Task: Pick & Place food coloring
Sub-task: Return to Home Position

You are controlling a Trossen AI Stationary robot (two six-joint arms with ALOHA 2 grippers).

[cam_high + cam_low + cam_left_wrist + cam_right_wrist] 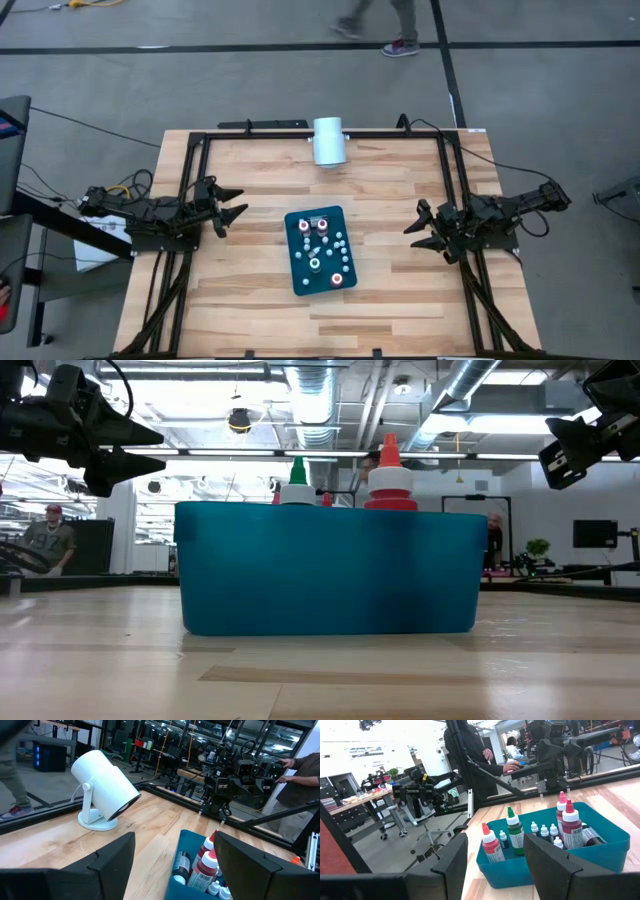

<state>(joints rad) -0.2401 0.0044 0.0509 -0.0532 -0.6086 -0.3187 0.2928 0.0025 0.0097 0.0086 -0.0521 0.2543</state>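
Observation:
The food coloring bottles (322,250) stand upright inside a teal rectangular tray (296,280) at the table's middle: red-capped and green-capped ones (515,836) and several tiny white-topped ones (546,832). In the low view a red tip (390,480) and a green tip (297,482) stick up above the tray wall (330,570). My left gripper (236,203) hovers open at the table's left, clear of the tray. My right gripper (420,228) hovers open at the right, also apart from it. Both point level toward the middle.
A large white cylinder on a round foot (102,792) stands at the table's far edge, behind the tray (329,141). Black frame rails (190,200) run along the left, right and far sides. People move in the room beyond. Bare wood (260,310) lies around the tray.

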